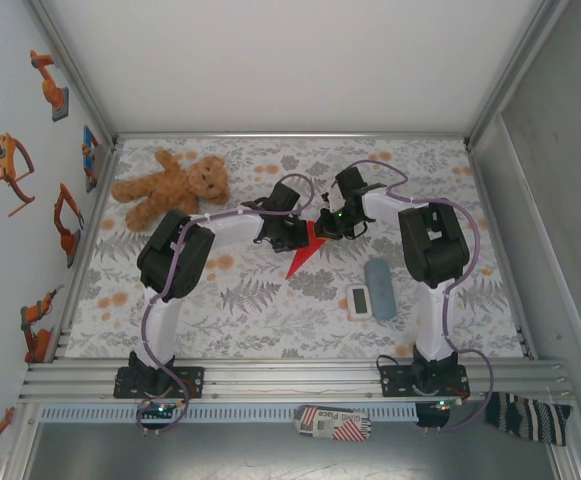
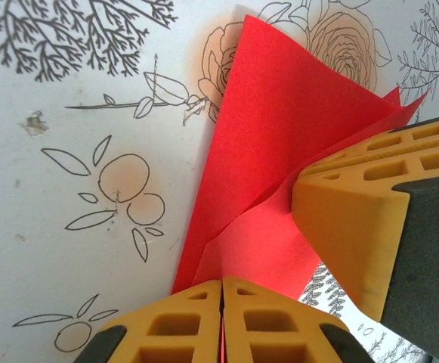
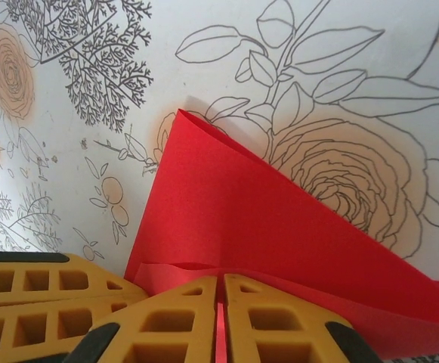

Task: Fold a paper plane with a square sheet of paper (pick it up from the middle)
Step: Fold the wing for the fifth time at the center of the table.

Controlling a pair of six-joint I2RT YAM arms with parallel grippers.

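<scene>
The square sheet of paper is bright red and folded into a pointed shape whose tip aims toward the near left of the table. In the left wrist view the paper rises in overlapping layers above the flowered cloth. My left gripper is shut on its lower edge, with a red sliver between the yellow fingers. From the right, my right gripper is also shut on the paper, and red shows in its gap. The two grippers meet close together mid-table, almost touching.
A brown teddy bear lies at the back left. To the right of the paper are a grey-blue block and a white timer. A striped pack and a dark striped cloth lie beyond the near rail.
</scene>
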